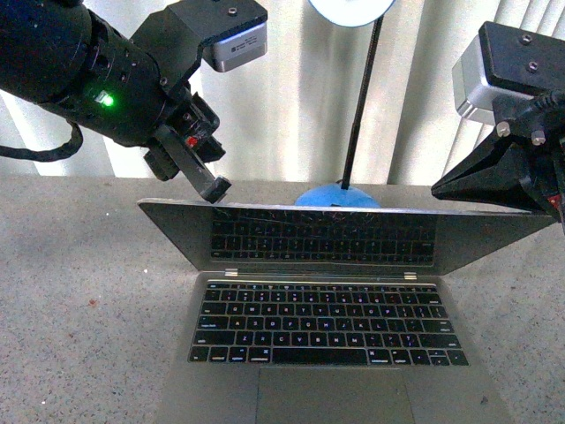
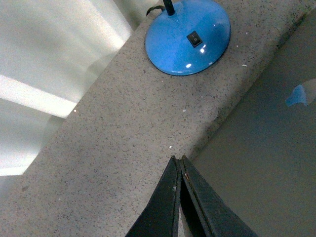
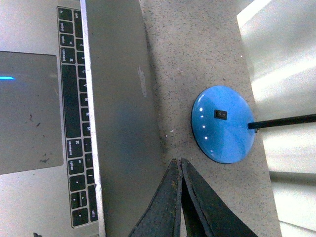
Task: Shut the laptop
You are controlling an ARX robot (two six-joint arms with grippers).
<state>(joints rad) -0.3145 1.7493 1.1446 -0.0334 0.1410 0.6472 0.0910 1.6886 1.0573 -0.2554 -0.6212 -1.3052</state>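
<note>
Laptop (image 1: 327,353) half-closed on speckled counter (image 1: 71,291)

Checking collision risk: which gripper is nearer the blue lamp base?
Right. The right gripper is close beside the lamp base, behind the laptop lid; the left gripper is farther off, by the lid's other corner.

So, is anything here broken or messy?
Nothing is spilled or broken. The laptop has small dark marks on its trackpad, like scratches or dirt. Its lid leans forward, half shut, with the left hand at its top edge.
</note>
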